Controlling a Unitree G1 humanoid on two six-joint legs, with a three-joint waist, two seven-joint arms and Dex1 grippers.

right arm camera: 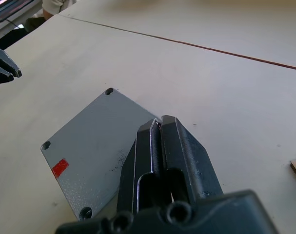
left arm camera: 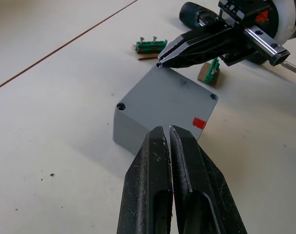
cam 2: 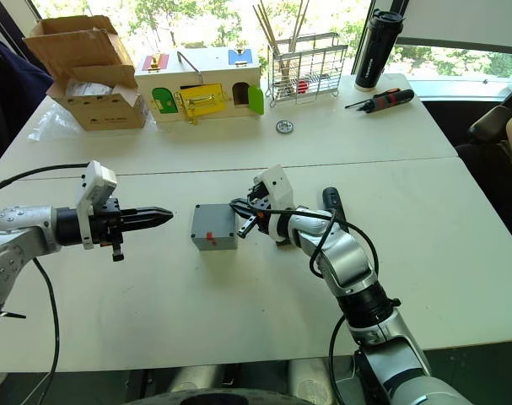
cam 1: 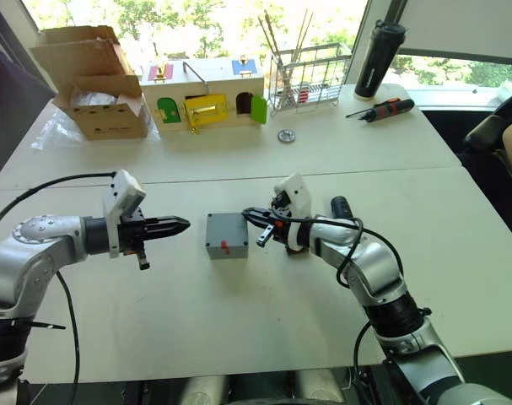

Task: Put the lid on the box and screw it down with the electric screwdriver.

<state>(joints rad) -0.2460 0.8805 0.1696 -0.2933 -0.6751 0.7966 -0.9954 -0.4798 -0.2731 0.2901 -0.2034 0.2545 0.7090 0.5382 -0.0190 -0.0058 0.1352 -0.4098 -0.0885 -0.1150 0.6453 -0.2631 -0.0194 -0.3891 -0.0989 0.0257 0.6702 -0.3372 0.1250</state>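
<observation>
The box sits at frame centre on the white table, lid on. The clenched right gripper holds a small screw at its corner; the clenched left gripper hovers left. The electric screwdriver lies behind the right arm.

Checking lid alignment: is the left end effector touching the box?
Apart. The left eye view shows bare table between the left end effector and the box.

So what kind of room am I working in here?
Probably a lab or test workroom by a window: white tables carry a wooden latch box, an open carton, a wire rack and a hand screwdriver.
</observation>
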